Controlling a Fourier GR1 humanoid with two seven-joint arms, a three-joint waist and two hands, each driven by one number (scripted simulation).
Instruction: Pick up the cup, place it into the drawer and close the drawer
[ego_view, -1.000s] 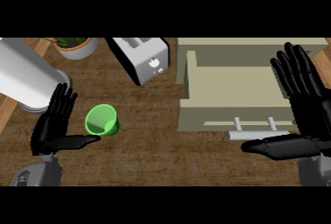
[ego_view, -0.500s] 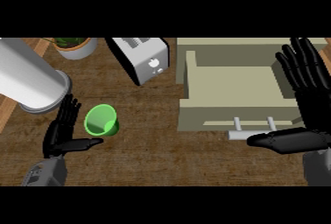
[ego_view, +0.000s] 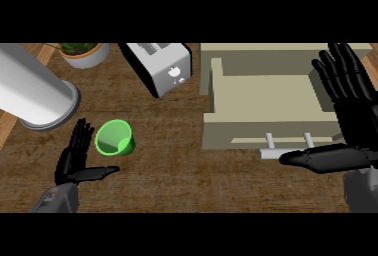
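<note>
Green and standing upright, the cup rested on the brown table, its mouth turned upward. That suited the left hand, which sat just beside it on the left with fingers straight and thumb spread wide, holding nothing; a narrow strip of table seemed to separate fingertips and rim, though the view could not settle whether they touched. The spread thumb looked ready to go round the cup while the fingers closed over its wall.

Well apart to the right stood the beige drawer, pulled open so its box could take the cup from above, with its pale handle facing the robot. The right hand was flat and open at the right edge, fingers up over the drawer's side and thumb lying just by the handle, probably placed for the push that would shut it.

A toaster, a large white cylinder and a potted plant stood behind, clear of the likely path between cup and drawer.
</note>
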